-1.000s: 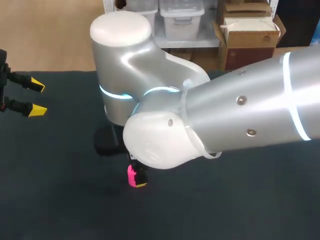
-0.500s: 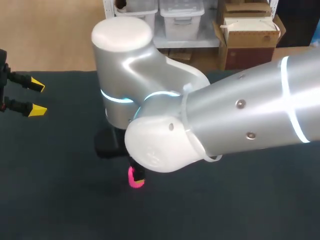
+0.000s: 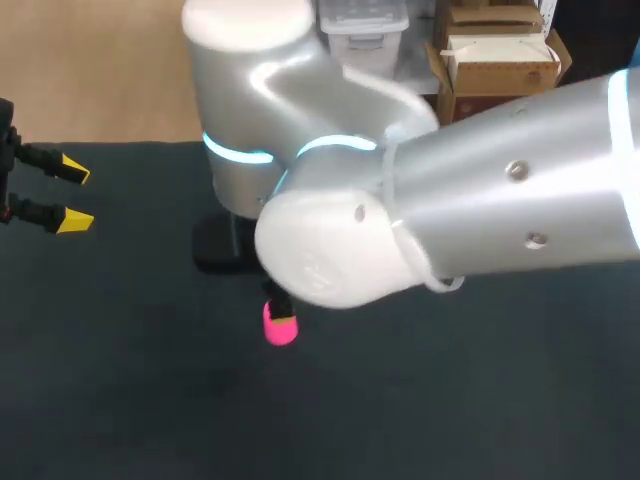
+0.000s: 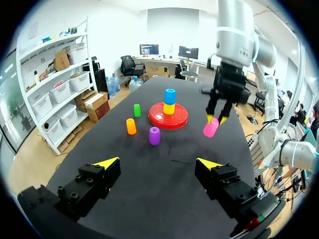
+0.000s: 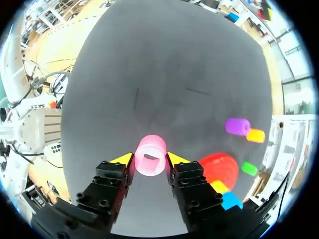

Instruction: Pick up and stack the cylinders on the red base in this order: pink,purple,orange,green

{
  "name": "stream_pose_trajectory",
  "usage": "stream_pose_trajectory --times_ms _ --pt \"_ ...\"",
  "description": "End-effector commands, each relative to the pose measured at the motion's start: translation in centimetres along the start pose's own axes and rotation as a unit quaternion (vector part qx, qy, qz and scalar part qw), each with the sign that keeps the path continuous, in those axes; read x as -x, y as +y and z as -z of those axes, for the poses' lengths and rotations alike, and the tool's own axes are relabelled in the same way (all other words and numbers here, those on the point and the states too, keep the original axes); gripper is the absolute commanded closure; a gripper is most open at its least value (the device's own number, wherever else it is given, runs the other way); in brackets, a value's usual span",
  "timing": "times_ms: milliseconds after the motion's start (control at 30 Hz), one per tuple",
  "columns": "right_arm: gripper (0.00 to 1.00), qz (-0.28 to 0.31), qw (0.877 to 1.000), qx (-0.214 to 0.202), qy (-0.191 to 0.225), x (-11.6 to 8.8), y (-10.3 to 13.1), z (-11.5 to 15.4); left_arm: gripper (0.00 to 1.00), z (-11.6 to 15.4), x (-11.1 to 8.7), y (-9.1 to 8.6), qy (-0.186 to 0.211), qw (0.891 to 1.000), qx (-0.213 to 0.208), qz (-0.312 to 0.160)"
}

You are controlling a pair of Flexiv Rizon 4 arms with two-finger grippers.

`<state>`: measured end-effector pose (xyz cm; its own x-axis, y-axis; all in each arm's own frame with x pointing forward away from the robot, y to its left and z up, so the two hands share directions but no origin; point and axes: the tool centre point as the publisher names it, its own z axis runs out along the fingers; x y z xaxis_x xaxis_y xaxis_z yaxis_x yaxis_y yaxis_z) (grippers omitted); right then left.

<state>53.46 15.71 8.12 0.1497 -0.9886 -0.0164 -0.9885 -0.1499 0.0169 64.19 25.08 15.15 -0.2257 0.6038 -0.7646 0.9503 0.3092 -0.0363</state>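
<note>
Right gripper is clamped on the pink cylinder, one yellow-tipped finger on each side. The cylinder is bright pink, short and hollow, with its open end facing the wrist camera. In the left wrist view it hangs tilted from the right gripper and looks lifted off the table, beside the red base but apart from it. In the head view only the lower end of the pink cylinder shows under the big right arm, near the table's middle.

The red base is a flat round disc with a yellow cylinder and a blue cylinder stacked on it, blue on top. The purple cylinder, orange cylinder and green cylinder stand upright on the dark table near the base, each apart from the others.

Left gripper is spread wide with nothing between its fingers, and sits at the table's left edge in the head view.
</note>
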Motion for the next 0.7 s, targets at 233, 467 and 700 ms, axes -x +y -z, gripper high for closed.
stream_pose_trajectory --times_ms 233,467,700 --pt "1.0 -0.018 1.0 -0.005 -0.003 -5.6 -0.8 6.0 0.0 0.0 -0.1 0.1 -0.001 1.0 0.0 -0.001" --pt "1.0 -0.016 1.0 0.0 0.001 -9.7 -3.5 7.4 0.0 0.0 -0.1 0.1 -0.001 1.0 0.0 -0.001" --pt "1.0 0.005 1.0 0.025 0.003 -13.0 -7.1 7.7 0.0 0.0 -0.1 0.1 -0.001 1.0 0.0 -0.001"
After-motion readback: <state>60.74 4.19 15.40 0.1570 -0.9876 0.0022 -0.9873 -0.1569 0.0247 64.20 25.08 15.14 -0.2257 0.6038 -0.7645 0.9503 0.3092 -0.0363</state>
